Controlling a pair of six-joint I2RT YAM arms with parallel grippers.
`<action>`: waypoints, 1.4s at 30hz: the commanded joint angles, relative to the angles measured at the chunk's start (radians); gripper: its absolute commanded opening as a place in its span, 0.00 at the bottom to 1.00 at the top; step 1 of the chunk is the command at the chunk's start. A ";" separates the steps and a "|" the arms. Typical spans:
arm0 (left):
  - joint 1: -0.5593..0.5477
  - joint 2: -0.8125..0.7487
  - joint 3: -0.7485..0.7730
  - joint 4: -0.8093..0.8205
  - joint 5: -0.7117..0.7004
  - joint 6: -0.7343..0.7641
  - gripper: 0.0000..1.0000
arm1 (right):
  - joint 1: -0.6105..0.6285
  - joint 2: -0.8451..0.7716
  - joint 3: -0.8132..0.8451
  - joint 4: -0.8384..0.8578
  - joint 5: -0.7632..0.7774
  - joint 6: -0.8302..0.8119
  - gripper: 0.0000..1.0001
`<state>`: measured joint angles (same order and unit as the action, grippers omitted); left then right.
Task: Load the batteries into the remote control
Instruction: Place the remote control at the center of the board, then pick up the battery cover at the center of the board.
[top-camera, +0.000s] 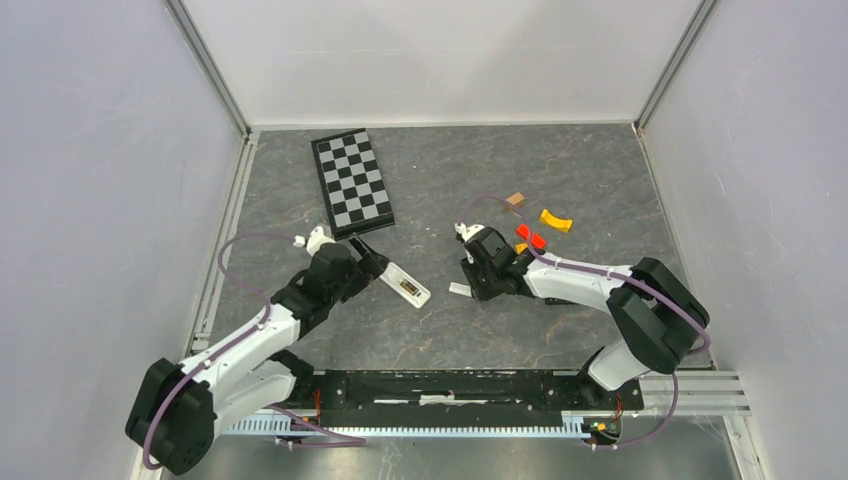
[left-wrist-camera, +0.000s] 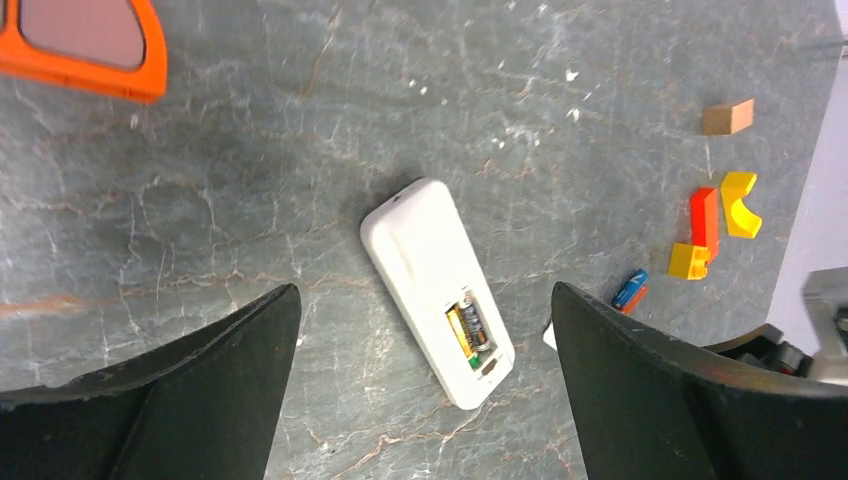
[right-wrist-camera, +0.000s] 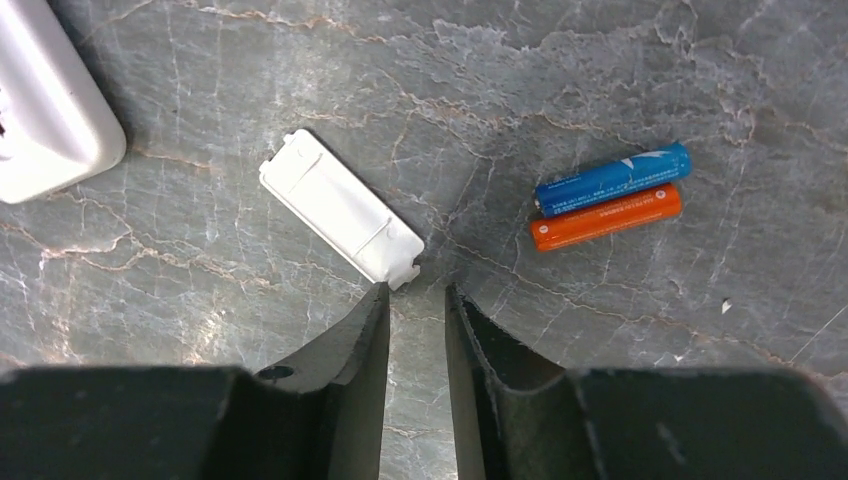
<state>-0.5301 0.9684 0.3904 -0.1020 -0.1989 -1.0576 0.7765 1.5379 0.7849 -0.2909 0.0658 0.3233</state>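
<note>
Though near cover (right-wrist-camera: 340, 222) edge, batteries (right-wrist-camera: 610, 181) unobstructed.

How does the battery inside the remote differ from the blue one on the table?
The seated battery is gold and dark, the blue battery bright blue. The seated one sits in the open compartment of the remote; the blue one lies loose on the table beside an orange battery. Both are slim cylinders.
</note>
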 joint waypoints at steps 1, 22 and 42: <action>-0.002 -0.046 0.105 -0.067 -0.091 0.151 1.00 | -0.004 0.008 0.016 0.026 0.030 0.118 0.31; 0.027 -0.093 0.165 -0.025 -0.016 0.274 1.00 | -0.003 0.025 0.027 0.035 0.107 0.289 0.27; 0.030 -0.085 0.135 0.068 0.134 0.260 1.00 | 0.006 0.055 0.054 -0.058 0.154 0.323 0.20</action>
<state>-0.5053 0.8852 0.5186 -0.1074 -0.1158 -0.8093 0.7780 1.5871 0.8265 -0.3035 0.1928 0.6395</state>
